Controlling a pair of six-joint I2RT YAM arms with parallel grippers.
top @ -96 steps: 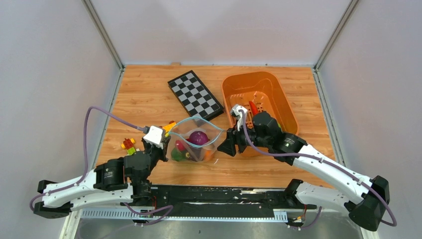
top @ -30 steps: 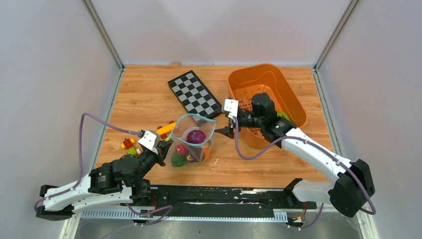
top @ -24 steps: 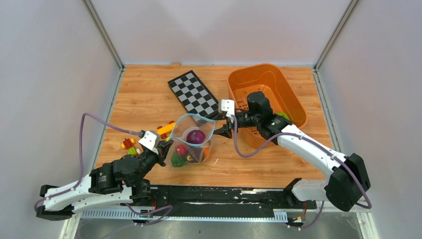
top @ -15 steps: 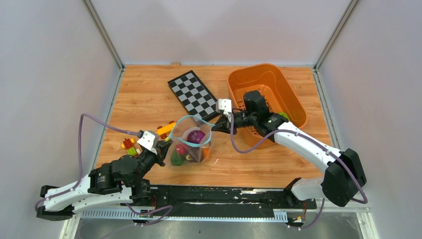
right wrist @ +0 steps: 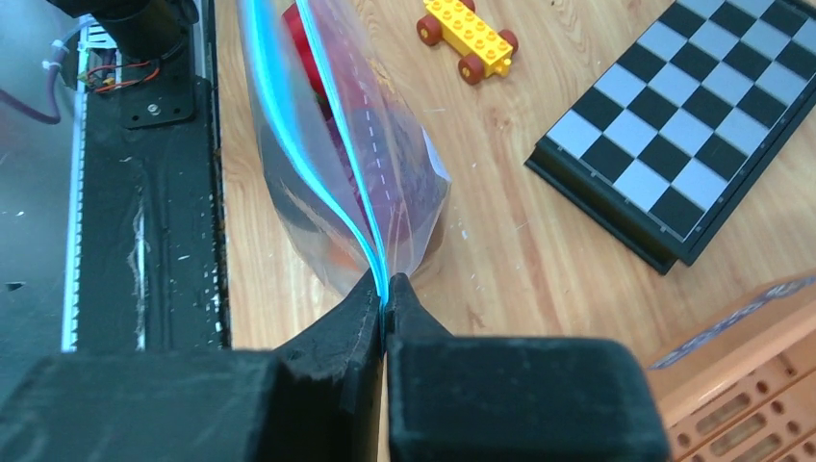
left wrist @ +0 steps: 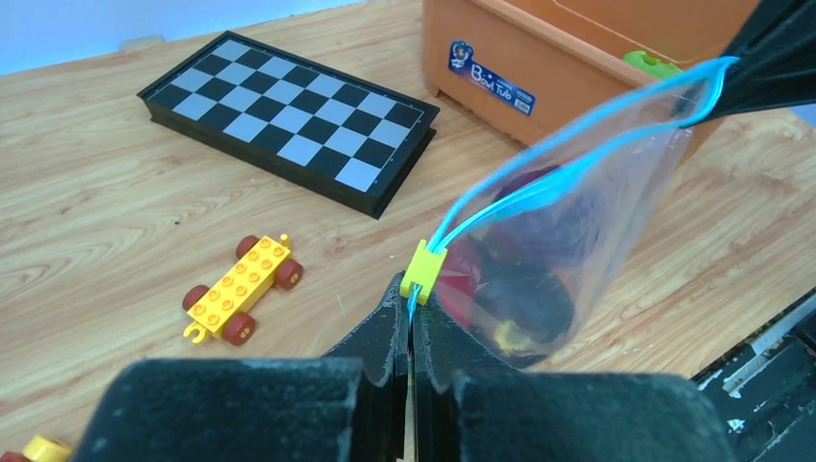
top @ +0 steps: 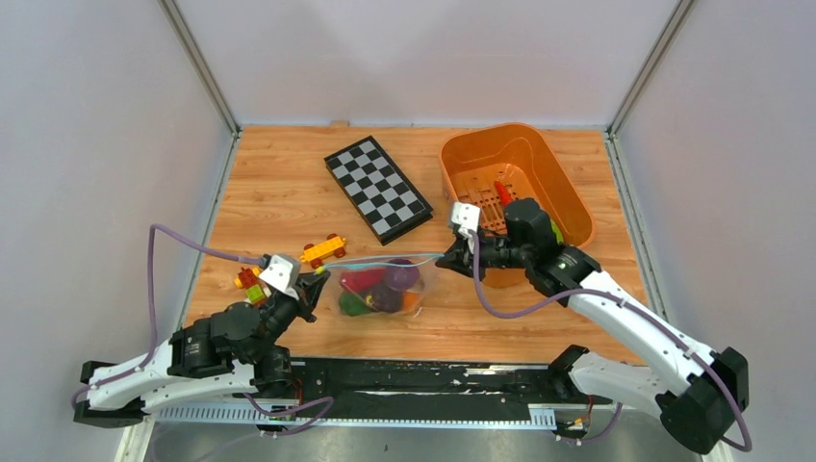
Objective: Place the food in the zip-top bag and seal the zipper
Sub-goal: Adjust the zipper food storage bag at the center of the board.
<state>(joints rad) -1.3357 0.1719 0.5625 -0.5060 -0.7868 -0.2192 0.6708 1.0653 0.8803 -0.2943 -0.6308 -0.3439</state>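
Observation:
The zip-top bag [top: 385, 289] hangs stretched between both grippers near the table's front. Inside it lies food [top: 380, 287]: purple, red, green and orange pieces. Its zipper [top: 385, 260] is pulled into a nearly straight light-blue line, the two strips still slightly apart. My left gripper [left wrist: 411, 289] is shut on the zipper's left end, just behind a yellow slider [left wrist: 423, 267]. My right gripper [right wrist: 385, 289] is shut on the zipper [right wrist: 279, 115] at its right end. In the left wrist view the bag [left wrist: 577, 221] bulges with dark and red food.
An orange basket [top: 563, 197] stands at the back right with a red piece [top: 500, 190] inside and a green piece [left wrist: 650, 64] at its rim. A chessboard [top: 377, 187] lies behind the bag. A yellow toy car [top: 322, 251] and toy bricks [top: 248, 279] sit left.
My right gripper reached the bag's right rim, shut on the zipper and pulled it right. The wide-open mouth has flattened into a line, and the bag has tipped lower.

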